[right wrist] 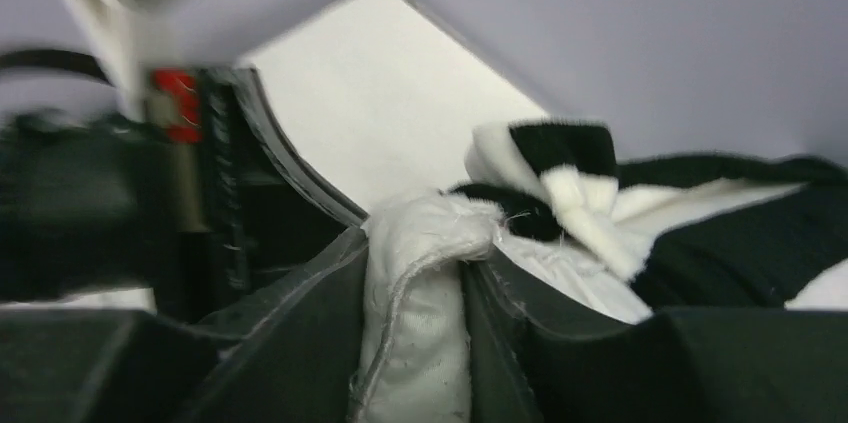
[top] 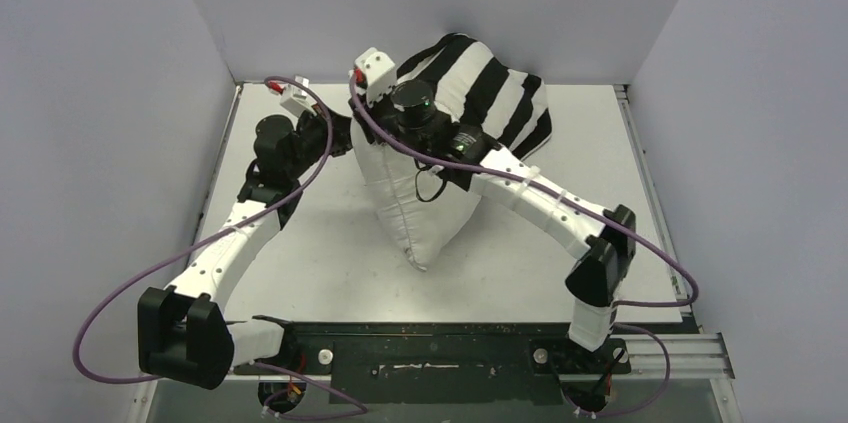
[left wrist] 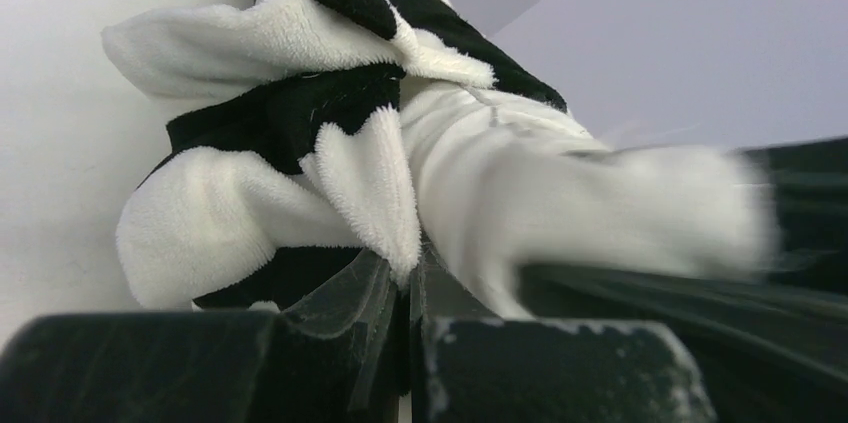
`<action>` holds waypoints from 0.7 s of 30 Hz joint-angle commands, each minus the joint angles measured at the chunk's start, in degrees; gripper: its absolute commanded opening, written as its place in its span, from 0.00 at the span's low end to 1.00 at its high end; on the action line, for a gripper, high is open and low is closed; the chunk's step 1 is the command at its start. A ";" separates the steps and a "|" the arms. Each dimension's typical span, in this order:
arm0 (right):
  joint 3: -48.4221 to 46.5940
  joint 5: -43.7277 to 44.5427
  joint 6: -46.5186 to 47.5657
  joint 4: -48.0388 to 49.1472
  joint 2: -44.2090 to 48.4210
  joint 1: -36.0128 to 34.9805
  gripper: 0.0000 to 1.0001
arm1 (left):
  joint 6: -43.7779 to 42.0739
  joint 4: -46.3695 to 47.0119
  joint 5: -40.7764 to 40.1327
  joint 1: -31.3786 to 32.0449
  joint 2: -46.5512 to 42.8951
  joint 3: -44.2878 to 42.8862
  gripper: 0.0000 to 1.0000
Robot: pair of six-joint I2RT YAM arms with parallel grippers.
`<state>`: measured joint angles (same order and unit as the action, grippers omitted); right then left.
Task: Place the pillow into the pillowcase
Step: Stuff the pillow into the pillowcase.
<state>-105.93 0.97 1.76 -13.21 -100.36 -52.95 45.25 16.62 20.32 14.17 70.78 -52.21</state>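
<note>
White table [top: 300, 263], grey walls [top: 100, 93]. Pillow [top: 415, 213] stands tilted on one corner mid-table, its far upper end tucked into the striped pillowcase [top: 490, 83], lower part bare. Left gripper [left wrist: 405, 288] is clamped tight on a fold of pillowcase plush. Right gripper [right wrist: 415, 273] pinches the pillow's seamed white edge between both fingers, just beside the case's rim.

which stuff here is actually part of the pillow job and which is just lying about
Part of the job: plump off-white fabric pillow; black-and-white striped plush pillowcase; left gripper pinching the case; right gripper on the pillow's edge.
Just there: white table; purple cables.
</note>
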 commanded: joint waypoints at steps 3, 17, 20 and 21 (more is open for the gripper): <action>10.24 9.47 1.04 -6.49 -4.34 3.64 0.08 | 0.73 -2.41 0.42 -5.74 -4.19 -10.61 0.00; 10.31 -0.53 -1.19 8.18 -16.14 15.07 0.00 | 2.45 -3.07 9.54 -7.94 -5.08 -12.98 0.00; 5.01 -6.35 -2.90 11.87 -22.04 15.18 0.00 | 6.22 5.56 13.06 -7.43 -6.91 -7.41 0.00; 4.47 -8.80 -3.49 13.45 -23.32 15.03 0.00 | 7.64 8.89 13.83 -7.50 -7.19 -5.95 0.00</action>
<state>-99.77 -7.18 -1.43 1.78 -113.67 -42.48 45.10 0.43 24.97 7.73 70.81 -58.92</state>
